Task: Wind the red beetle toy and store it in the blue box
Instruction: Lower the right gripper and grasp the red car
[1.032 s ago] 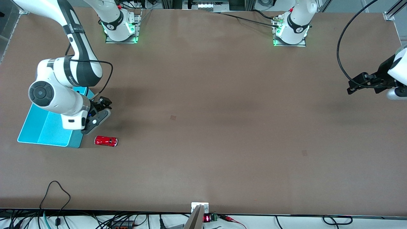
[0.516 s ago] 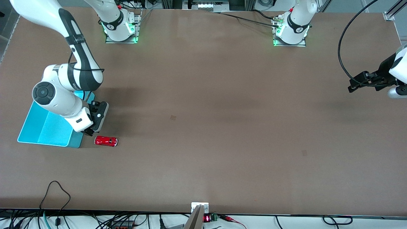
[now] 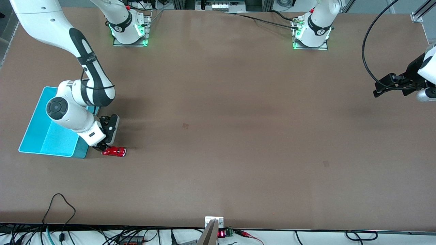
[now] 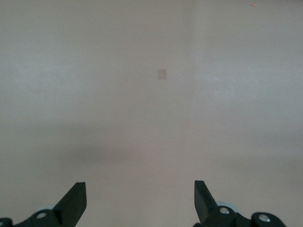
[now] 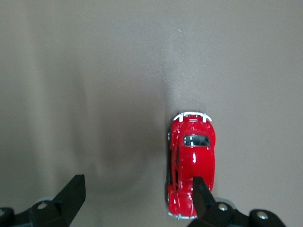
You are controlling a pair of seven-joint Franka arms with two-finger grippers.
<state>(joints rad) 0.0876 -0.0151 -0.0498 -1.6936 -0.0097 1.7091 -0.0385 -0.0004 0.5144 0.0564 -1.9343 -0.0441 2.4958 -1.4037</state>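
Two arms at a wide brown table (image 3: 238, 102), most of its surface bare between them. Right gripper (image 3: 102, 147) low over the table at the right arm's end, fingers spread wide with nothing between them, one fingertip (image 5: 204, 198) overlapping one end of the red beetle toy (image 3: 113, 151) in the right wrist view, contact not clear. Red beetle toy on its wheels on the bare tabletop, just beside the corner of the blue box (image 3: 30, 129) that sits closest to the front camera, apart from its wall, lying lengthwise along the table. Most of the toy's body outside the span between the fingers, only its end near one fingertip. Blue box close to the table's edge at the right arm's end, thin walls upright, inner floor showing, partly covered in the front view by the right arm's wrist. Open tabletop all around the toy toward the front camera and toward the left arm's end. Left gripper (image 3: 381, 88) waiting up over the table's edge at the left arm's end, well apart from toy and box, fingers wide apart (image 4: 137, 203) and holding nothing.
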